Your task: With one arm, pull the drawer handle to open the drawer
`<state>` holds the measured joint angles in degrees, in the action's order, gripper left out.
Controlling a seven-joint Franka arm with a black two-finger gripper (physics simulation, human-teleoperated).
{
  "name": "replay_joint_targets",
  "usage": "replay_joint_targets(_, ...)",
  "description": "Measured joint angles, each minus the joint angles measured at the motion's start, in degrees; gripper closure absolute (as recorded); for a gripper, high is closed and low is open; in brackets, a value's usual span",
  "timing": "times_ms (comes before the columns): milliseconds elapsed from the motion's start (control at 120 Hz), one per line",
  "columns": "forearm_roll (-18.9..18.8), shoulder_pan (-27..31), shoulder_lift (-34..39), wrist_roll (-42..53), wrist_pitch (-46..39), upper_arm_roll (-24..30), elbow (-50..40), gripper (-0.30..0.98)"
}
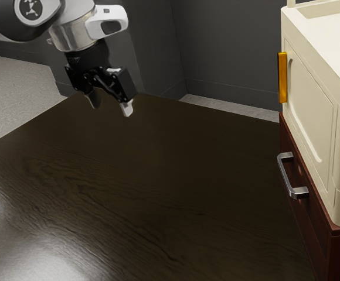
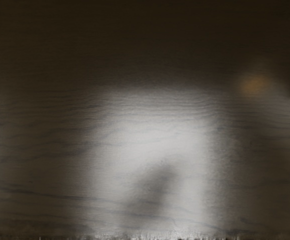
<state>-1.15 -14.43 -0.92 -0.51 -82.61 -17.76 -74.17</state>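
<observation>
Handle (image 1: 285, 175) is sitting at the exterior view's right, on the drawer (image 1: 310, 213), its long axis running near to far. My gripper (image 1: 111, 108) is hanging open and empty, far left; I'm judging my arm (image 1: 75, 32) is needing to reach right and nearer.

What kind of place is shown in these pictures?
Probably a simulated robot test room: a robot arm hangs above a dark wooden table, facing a reddish cabinet with a metal handle.
</observation>
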Motion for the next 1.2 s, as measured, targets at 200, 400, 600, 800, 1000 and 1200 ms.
replay_joint_targets(200,0.0,5.8,0.0,-0.2,1.2,-0.2,0.1,0.02)
replay_joint_targets(400,-1.7,16.9,0.7,-1.5,4.9,3.9,12.7,0.02)
replay_joint_targets(600,4.3,17.6,-3.7,-7.3,4.5,5.3,13.1,0.02)
replay_joint_targets(800,7.2,6.0,-5.7,-12.9,2.6,6.5,13.0,0.02)
replay_joint_targets(1000,7.1,6.8,-6.1,-16.9,-0.2,6.5,10.2,0.02)
replay_joint_targets(1200,8.3,3.5,-1.8,-21.3,-8.9,6.5,-2.7,0.02)
